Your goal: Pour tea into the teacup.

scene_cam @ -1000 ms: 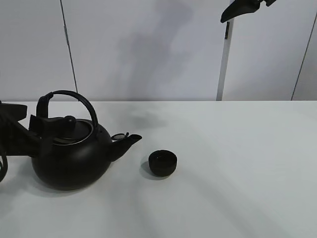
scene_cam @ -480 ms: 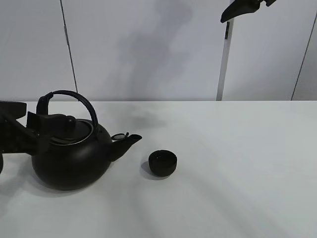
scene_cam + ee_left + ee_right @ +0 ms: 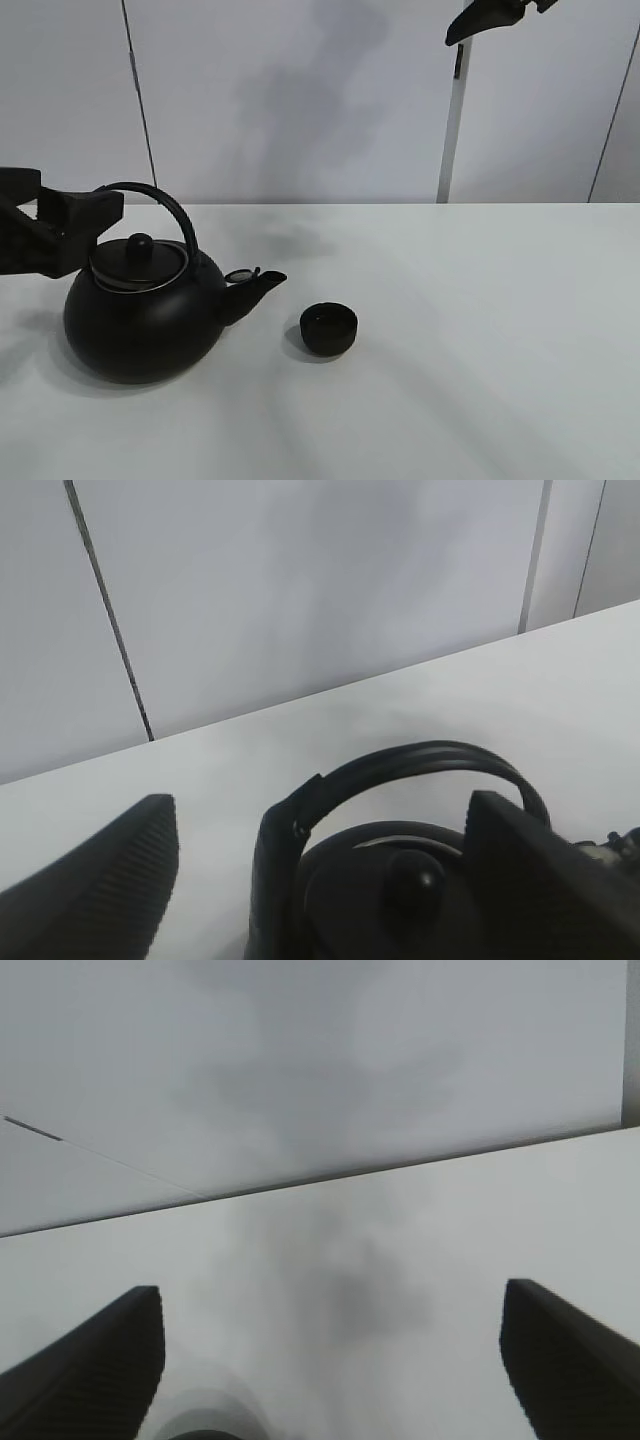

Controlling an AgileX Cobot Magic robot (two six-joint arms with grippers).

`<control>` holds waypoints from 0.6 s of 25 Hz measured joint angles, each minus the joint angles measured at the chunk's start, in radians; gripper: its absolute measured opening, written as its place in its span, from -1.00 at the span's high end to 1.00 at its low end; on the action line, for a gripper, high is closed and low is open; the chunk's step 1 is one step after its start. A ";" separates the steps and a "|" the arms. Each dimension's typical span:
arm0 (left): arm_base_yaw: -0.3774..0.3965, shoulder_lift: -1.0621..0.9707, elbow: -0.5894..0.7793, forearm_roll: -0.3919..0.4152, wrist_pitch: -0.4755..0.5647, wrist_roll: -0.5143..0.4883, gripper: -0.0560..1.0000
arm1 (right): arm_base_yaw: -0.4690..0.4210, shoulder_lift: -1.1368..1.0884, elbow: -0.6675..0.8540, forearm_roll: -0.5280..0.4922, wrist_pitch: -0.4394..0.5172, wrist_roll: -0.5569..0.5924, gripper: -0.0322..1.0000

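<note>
The big black kettle stands on the white table at the left, with its spout pointing right toward the small black teacup, a short gap away. My left gripper is open at the left end of the kettle's arched handle. In the left wrist view the handle and lid knob lie between and ahead of my left gripper's spread fingers, not touched. My right gripper is open and empty. It hangs high at the back right, far from both objects.
A white wall with dark seams stands behind the table. A white vertical post rises at the back right, under the right arm.
My left gripper has risen and drawn back to the left, from beside the lid to the level of the handle's left end. The kettle, teacup and right arm have not moved.
</note>
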 joint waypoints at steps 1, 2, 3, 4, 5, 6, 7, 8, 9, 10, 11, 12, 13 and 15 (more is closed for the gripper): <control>0.000 -0.018 0.000 0.000 0.014 0.000 -0.18 | 0.000 0.000 0.000 0.000 0.000 0.000 -0.28; 0.000 -0.034 0.000 0.000 0.032 -0.001 -0.18 | 0.000 0.000 0.000 0.000 0.000 0.000 -0.28; 0.000 -0.051 0.000 0.000 0.049 -0.002 -0.18 | 0.000 0.000 0.000 0.000 0.000 0.000 -0.28; 0.000 -0.074 0.000 0.000 0.077 -0.003 -0.18 | 0.000 0.000 0.000 0.000 0.000 0.000 -0.28; 0.000 -0.097 0.000 0.000 0.111 -0.007 -0.18 | 0.000 0.000 0.000 0.000 0.000 0.000 -0.28; 0.000 -0.120 0.000 0.000 0.147 -0.009 -0.18 | 0.000 0.000 0.000 0.000 0.000 0.000 -0.28; 0.000 -0.144 0.000 0.000 0.179 -0.012 -0.18 | 0.000 0.000 0.000 0.000 0.000 0.000 -0.28; 0.000 -0.165 0.000 0.000 0.216 -0.016 -0.18 | 0.000 0.000 0.000 0.000 0.000 0.000 -0.28; 0.000 -0.192 -0.001 0.007 0.258 -0.025 -0.18 | 0.000 0.000 0.000 0.000 0.000 0.000 -0.28; 0.000 -0.220 -0.010 0.011 0.304 -0.041 -0.18 | 0.000 0.000 0.000 0.000 0.000 0.000 -0.28; 0.000 -0.249 -0.028 0.021 0.386 -0.064 -0.18 | 0.000 0.000 0.000 0.000 0.000 0.000 -0.28; 0.000 -0.273 -0.054 0.037 0.455 -0.086 -0.18 | 0.000 0.000 0.000 0.000 0.000 0.000 -0.28; 0.000 -0.295 -0.081 0.052 0.547 -0.113 -0.18 | 0.000 0.000 0.000 0.000 0.000 0.000 -0.28; 0.000 -0.346 -0.155 0.095 0.722 -0.167 -0.18 | 0.000 0.000 0.000 0.000 0.000 0.000 -0.28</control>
